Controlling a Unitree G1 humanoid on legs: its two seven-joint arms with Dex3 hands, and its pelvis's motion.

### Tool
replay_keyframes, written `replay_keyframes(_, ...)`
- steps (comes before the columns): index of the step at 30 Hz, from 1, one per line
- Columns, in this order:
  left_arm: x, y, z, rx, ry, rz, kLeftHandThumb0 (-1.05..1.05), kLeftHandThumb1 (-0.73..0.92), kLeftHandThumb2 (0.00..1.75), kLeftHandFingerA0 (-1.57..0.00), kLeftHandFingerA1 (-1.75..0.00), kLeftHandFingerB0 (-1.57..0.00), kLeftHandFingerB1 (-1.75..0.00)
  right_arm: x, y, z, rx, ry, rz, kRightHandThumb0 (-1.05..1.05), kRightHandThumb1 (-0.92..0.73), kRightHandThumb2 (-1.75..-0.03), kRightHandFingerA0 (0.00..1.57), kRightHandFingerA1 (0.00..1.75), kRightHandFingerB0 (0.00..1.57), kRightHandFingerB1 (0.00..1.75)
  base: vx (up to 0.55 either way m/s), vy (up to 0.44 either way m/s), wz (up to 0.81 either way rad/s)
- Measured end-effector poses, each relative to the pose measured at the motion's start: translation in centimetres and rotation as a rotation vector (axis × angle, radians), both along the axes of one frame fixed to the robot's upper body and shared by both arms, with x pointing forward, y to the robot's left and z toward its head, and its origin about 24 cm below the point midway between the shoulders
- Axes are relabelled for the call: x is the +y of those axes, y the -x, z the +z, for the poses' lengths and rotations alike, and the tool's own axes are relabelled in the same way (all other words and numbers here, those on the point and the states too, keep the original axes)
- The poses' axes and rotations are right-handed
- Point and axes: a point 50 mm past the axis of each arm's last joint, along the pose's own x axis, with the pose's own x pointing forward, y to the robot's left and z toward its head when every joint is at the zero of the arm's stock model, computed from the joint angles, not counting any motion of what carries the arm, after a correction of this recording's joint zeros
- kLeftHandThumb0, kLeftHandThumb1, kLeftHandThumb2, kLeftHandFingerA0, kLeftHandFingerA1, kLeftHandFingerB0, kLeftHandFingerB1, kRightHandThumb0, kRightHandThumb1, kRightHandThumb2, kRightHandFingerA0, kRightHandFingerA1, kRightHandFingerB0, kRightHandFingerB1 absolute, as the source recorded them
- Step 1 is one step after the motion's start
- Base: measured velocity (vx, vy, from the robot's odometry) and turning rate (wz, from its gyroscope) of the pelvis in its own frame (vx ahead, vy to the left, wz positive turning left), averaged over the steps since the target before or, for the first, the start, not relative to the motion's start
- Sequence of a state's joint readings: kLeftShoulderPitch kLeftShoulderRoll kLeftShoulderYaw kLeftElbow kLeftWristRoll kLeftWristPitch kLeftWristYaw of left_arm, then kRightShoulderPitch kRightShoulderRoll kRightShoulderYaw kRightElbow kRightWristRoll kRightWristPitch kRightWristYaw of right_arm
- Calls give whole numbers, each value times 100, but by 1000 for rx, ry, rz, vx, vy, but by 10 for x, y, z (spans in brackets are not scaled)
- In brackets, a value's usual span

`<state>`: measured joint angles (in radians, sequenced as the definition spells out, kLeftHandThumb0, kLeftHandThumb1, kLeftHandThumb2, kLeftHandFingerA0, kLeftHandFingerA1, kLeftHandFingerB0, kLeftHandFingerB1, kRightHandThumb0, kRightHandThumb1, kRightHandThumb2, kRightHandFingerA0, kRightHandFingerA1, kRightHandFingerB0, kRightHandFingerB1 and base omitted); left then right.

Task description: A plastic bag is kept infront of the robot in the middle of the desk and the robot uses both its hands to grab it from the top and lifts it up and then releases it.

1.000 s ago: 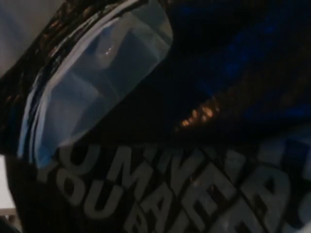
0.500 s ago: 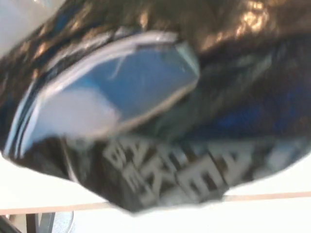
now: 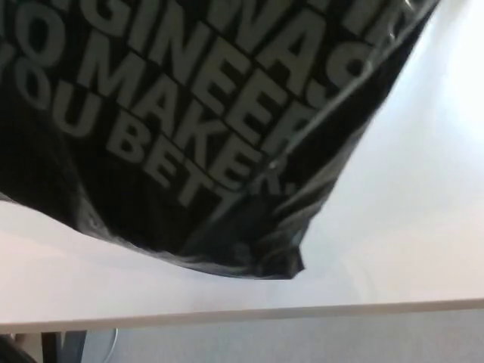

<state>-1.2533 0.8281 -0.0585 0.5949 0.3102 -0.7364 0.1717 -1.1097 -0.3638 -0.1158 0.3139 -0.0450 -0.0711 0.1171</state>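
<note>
A black plastic bag [image 3: 174,128] with large grey lettering fills the upper left of the head view, close to the camera. Its lower corner [image 3: 283,265] hangs near the white desk [image 3: 408,212]; whether it touches the surface I cannot tell. Neither of my hands shows in this view, and the top of the bag is out of the picture.
The desk's front edge [image 3: 302,311] runs across the bottom of the view. Below it, at the lower left, a dark leg or stand [image 3: 53,346] and some floor show.
The bag has shifted in the view: the clear blue window seen earlier is gone and only the lettered side shows. More of the white desk is visible at right and below.
</note>
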Motion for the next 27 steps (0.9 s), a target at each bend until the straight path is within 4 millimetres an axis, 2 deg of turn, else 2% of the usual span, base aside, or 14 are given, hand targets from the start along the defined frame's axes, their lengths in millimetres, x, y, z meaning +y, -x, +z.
replay_keyframes(6, 2, -23, 6, 90, 1, 85, -37, 80, 70, -93, -161, -66, -75, -2, -25, 1, 94, 19, -71, -40, -80, -65, 69, 129, 65, 103, 0, 0, 0)
replay_keyframes(7, 3, -28, 5, 116, 0, 109, -38, 80, 68, -89, -158, -53, -53, -4, -30, 1, 110, 23, -91, -38, -80, -63, 71, 96, 65, 95, 0, 0, 0)
replay_keyframes(8, 5, -33, 4, 149, 0, 136, -44, 75, 65, -91, -144, -35, -38, -6, -34, 1, 127, 31, -117, -35, -78, -67, 69, 153, 64, 100, 0, 0, 0)
replay_keyframes(10, 9, -44, 0, 224, -11, 202, -48, 72, 62, -91, -121, -28, -35, -11, -40, 1, 144, 39, -166, -37, -79, -63, 70, 160, 58, 133, 0, 0, 0)
replay_keyframes(12, 12, -51, -8, 287, -32, 250, -56, 59, 80, -99, -134, -17, -41, -16, -43, -4, 154, 43, -196, -41, -75, -66, 75, 155, 61, 106, 0, 0, 0)
replay_keyframes(14, 18, -54, -17, 334, -45, 280, -53, 65, 64, -92, -155, -11, -26, -19, -44, -7, 154, 48, -217, -53, -70, -64, 90, 143, 53, 42, 0, 0, 0)
replay_keyframes(16, 22, -56, -28, 374, -70, 299, -65, 59, 89, -106, -130, -3, -30, -21, -43, -11, 140, 55, -222, -48, -53, -94, 90, 115, 32, 51, 0, 0, 0)
replay_keyframes(17, 24, -56, -37, 395, -88, 305, -63, 74, 62, -102, -138, -4, -27, -22, -41, -15, 132, 61, -219, -52, -69, -61, 84, 133, 40, 38, 0, 0, 0)
replay_keyframes(19, 27, -54, -48, 424, -117, 311, -65, 59, 90, -109, -122, -2, -27, -23, -38, -24, 126, 68, -210, -61, -57, -86, 89, 115, 32, 48, 0, 0, 0)
replay_keyframes(20, 29, -52, -54, 434, -125, 311, -66, 58, 87, -99, -129, -1, -22, -23, -37, -28, 122, 76, -205, -57, -69, -61, 83, 114, 34, 36, 0, 0, 0)
replay_keyframes(22, 33, -49, -65, 453, -137, 309, -61, 70, 66, -80, -153, -4, -18, -23, -33, -36, 113, 92, -197, -57, -70, -61, 86, 111, 33, 36, 0, 0, 0)
replay_keyframes(24, 39, -43, -78, 471, -147, 307, -67, 57, 91, -95, -120, 0, -22, -20, -26, -43, 94, 116, -182, -57, -55, -86, 92, 108, 29, 48, 0, 0, 0)
replay_keyframes(26, 42, -35, -86, 479, -154, 301, -72, 59, 90, -106, -120, 0, -18, -17, -19, -49, 76, 134, -169, -54, -68, -60, 92, 108, 34, 36, 0, 0, 0)
replay_keyframes(27, 43, -31, -88, 479, -157, 295, -65, 69, 62, -110, -127, 0, -22, -16, -17, -52, 69, 141, -163, -53, -68, -60, 93, 112, 34, 37, 0, 0, 0)
